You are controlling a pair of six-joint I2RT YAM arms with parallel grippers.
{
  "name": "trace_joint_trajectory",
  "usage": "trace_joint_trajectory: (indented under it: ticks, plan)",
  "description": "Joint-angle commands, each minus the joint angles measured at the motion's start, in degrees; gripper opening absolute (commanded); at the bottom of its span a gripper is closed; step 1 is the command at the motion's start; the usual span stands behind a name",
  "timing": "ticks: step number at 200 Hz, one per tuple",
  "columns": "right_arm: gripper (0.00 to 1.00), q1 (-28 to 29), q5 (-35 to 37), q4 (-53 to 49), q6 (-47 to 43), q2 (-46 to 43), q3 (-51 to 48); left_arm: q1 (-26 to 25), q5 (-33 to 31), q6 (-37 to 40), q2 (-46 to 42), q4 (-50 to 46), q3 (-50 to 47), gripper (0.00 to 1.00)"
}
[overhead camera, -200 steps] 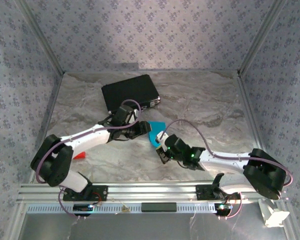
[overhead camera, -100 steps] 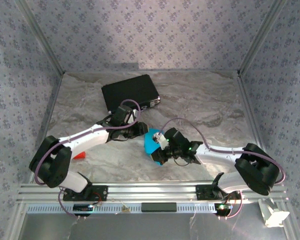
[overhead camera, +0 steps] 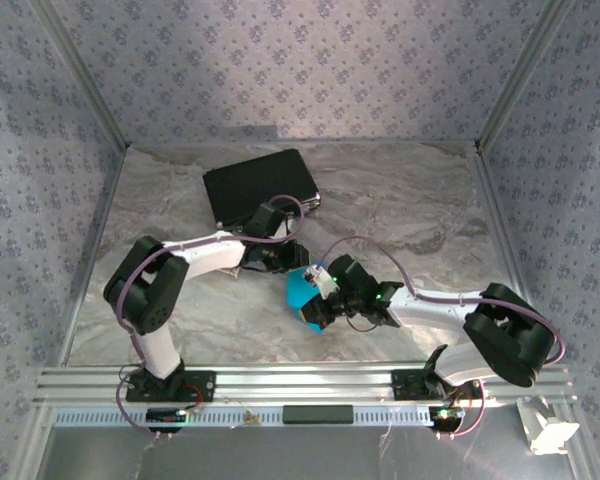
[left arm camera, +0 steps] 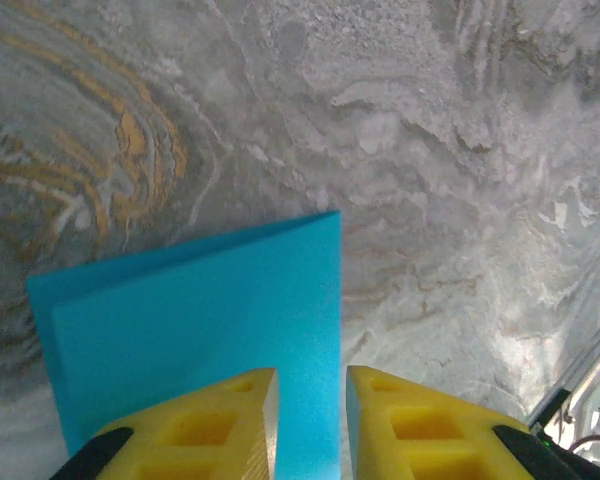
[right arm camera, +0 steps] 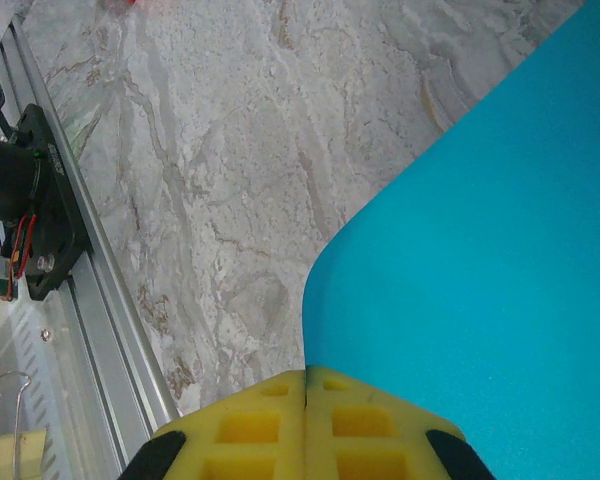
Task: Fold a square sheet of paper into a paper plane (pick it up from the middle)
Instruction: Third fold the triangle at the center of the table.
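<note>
Marble table [overhead camera: 420, 210] with black case [overhead camera: 258, 185]

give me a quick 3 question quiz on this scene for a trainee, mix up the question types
1. True or false: the right gripper is shut on an edge of the square sheet of paper.
2. Multiple choice: what lies at the far left of the table, beyond both arms? A) a black case B) a white bowl C) a green bottle
3. Fill in: in the left wrist view, the left gripper has its jaws standing ___, with blue paper showing between them.

Key: 1 true; 2 A; 3 apart
</note>
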Motion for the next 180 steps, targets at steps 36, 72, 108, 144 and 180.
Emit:
trace_joint_trajectory:
  ticks: [36, 72, 108, 144, 180]
  plan:
    - [0.00, -1.1, -0.6, 0.0, 0.2, 0.9, -0.4, -0.2, 1.5, 2.7, 7.2, -2.0, 2.2, 0.20]
    - [0.00, -2.2, 3.8, -3.3, 0.0, 1.6, 0.4, -0.2, 0.8, 3.0, 8.3, -2.4, 1.0, 0.20]
    - [0.00, -4.0, 6.3, -6.1, -0.7, 2.5, 1.5, -0.2, 0.4, 3.1, 8.4, -2.6, 0.6, 0.19]
    - [0.00, -5.1, 8.4, -8.5, -1.3, 3.2, 2.8, -0.2, 0.2, 2.9, 7.9, -2.7, 0.5, 0.19]
    - [0.00, -5.1, 10.1, -9.4, -0.9, 4.5, 3.7, -0.3, 0.2, 2.8, 7.6, -2.7, 0.7, 0.19]
